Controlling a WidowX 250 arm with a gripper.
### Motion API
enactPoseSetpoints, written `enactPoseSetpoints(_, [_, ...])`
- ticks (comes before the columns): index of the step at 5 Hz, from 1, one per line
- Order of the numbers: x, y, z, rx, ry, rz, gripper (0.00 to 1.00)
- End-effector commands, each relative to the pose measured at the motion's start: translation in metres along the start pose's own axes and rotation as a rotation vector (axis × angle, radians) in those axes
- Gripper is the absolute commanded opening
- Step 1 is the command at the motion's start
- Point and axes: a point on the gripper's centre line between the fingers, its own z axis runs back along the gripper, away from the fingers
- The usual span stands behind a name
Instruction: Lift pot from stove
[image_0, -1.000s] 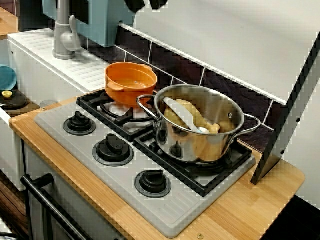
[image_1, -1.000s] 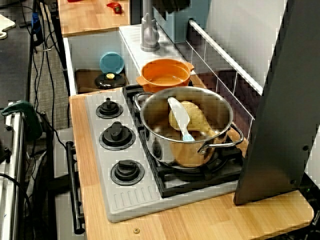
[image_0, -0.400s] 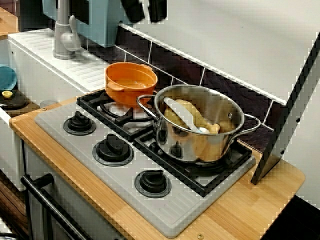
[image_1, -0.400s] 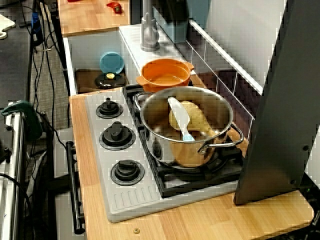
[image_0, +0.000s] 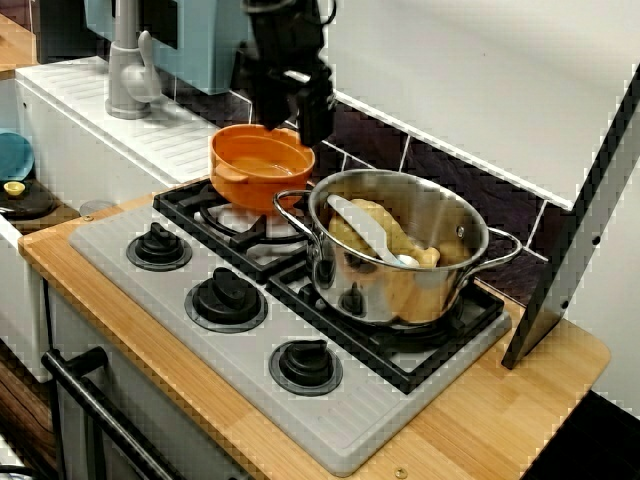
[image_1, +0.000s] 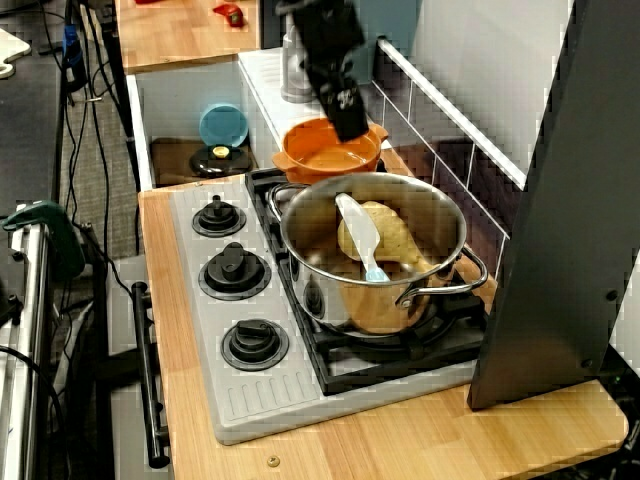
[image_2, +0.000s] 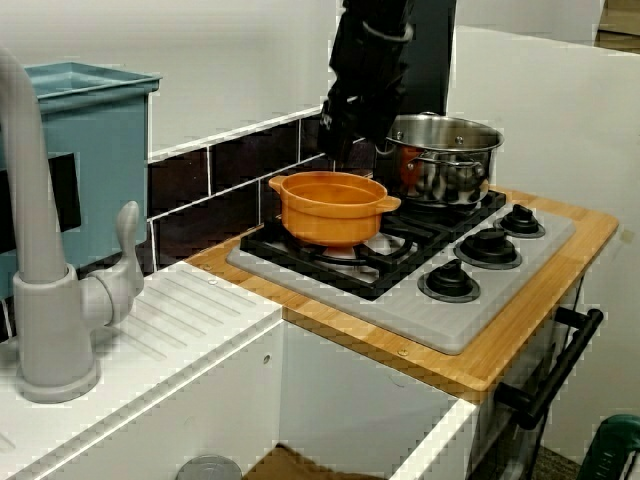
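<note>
Wooden counter carries the stove (image_0: 120, 245); the pot (image_0: 262, 165) sits on its rear grate, beside the steel pot (image_0: 400, 250). Your gripper (image_0: 290, 110), only partly in sight a second ago, now hangs just above the pot's back rim, fingers apart, holding nothing. Descent and grasp remain.

The pot (image_0: 261, 165) sits on the stove (image_0: 300, 330), steel pot (image_0: 400, 250) beside it, gripper (image_0: 290, 110) seemingly above.
</note>
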Motion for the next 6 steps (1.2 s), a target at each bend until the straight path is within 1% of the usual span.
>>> enactPoseSetpoints(1, [0.026,-0.014,0.008,0.030,-0.061,0.081,1.00])
enactPoseSetpoints(2, [0.032,-0.014,0.007,0.024,-0.055,0.094,1.00])
enactPoseSetpoints(3, [0.034,-0.014,0.003,0.021,-0.034,0.092,1.00])
enactPoseSetpoints(4, [0.035,-0.011,-0.001,0.025,-0.011,0.070,1.00])
enactPoseSetpoints(5, [0.037,-0.006,-0.006,0.029,0.023,0.006,1.00])
enactPoseSetpoints(6, [0.038,-0.002,-0.009,0.033,0.043,-0.019,1.00])
